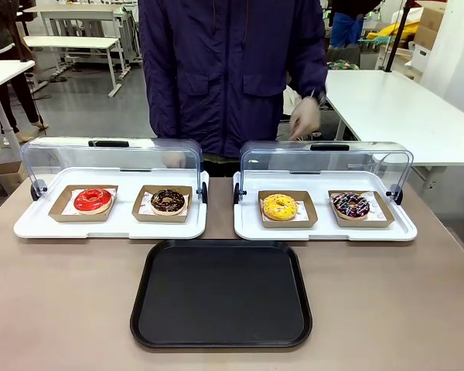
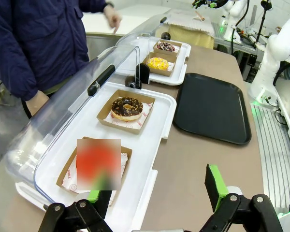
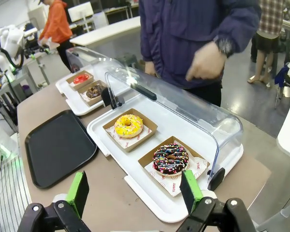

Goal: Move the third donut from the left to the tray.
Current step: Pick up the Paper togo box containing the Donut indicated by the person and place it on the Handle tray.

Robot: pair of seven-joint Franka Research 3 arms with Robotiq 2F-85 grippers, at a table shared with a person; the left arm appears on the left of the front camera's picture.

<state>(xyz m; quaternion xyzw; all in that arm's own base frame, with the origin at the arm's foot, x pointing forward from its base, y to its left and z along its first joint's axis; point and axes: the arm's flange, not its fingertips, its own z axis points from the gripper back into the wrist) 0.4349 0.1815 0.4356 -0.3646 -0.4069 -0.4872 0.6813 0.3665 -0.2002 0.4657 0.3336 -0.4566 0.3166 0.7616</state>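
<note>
yellow-iced donut [image 1: 279, 206] sits in its cardboard holder [image 1: 308, 217] on the right-hand white tray [image 1: 325, 232], behind the black tray [image 1: 221, 294]. red print on the paper liner [image 3: 170, 186] is unreadable. left gripper [image 2: 157, 193] and right gripper [image 3: 134, 191] both gape wide, holding nothing.

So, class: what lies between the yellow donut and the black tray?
Front view: the holder's edge, the white tray's rim, then a strip of bare table.
</note>
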